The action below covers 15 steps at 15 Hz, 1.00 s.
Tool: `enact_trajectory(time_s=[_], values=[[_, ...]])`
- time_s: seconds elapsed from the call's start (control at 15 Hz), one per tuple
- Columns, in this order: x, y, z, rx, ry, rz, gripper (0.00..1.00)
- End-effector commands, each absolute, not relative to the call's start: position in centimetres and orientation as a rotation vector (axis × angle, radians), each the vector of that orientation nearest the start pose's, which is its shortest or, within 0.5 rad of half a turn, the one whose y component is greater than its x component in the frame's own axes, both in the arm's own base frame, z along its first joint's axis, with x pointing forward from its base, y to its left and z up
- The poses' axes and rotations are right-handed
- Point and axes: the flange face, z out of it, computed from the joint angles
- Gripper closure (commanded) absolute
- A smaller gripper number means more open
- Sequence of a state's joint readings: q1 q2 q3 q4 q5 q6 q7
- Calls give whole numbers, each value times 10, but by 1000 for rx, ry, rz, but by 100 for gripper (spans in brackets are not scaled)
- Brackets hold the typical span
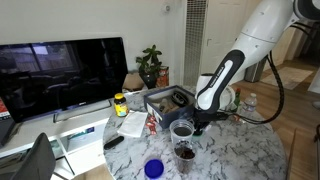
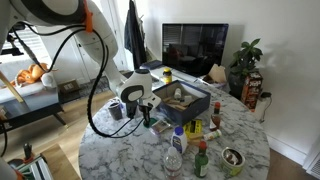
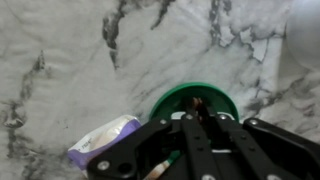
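My gripper [image 3: 197, 112] hangs straight over a green lid [image 3: 165, 100] on the marble table [image 3: 80, 60]. Its fingers are drawn close together. A small brown thing shows between them and looks pinched there. A purple-and-white wrapper [image 3: 105, 135] lies just beside the lid. In both exterior views the gripper [image 1: 196, 124] [image 2: 147, 113] is low over the table beside a dark box [image 1: 165, 98] [image 2: 185, 100]. The inside of the lid is mostly hidden by the fingers.
Two cups [image 1: 182, 128] [image 1: 185, 152] and a blue lid [image 1: 153, 168] stand near the table's front. Bottles [image 2: 178, 150] and a tin [image 2: 232, 158] crowd one side. A TV [image 1: 60, 70] and a plant [image 1: 150, 65] stand behind.
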State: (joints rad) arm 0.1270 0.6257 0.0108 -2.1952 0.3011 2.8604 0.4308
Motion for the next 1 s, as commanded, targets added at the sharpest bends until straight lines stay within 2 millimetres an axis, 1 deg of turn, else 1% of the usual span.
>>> enact_trajectory(time_s=[0.0,0.33,0.47,0.8,0.87,0.93], values=[[518,63,89,-2976,825,144,97],[492,68,90,-3053,697,309,97],[490,71,92,-3042,692,291,97],[487,69,100,-3034,723,204,97],[487,68,100,-3036,727,186,93],[487,67,101,-3034,734,165,73]])
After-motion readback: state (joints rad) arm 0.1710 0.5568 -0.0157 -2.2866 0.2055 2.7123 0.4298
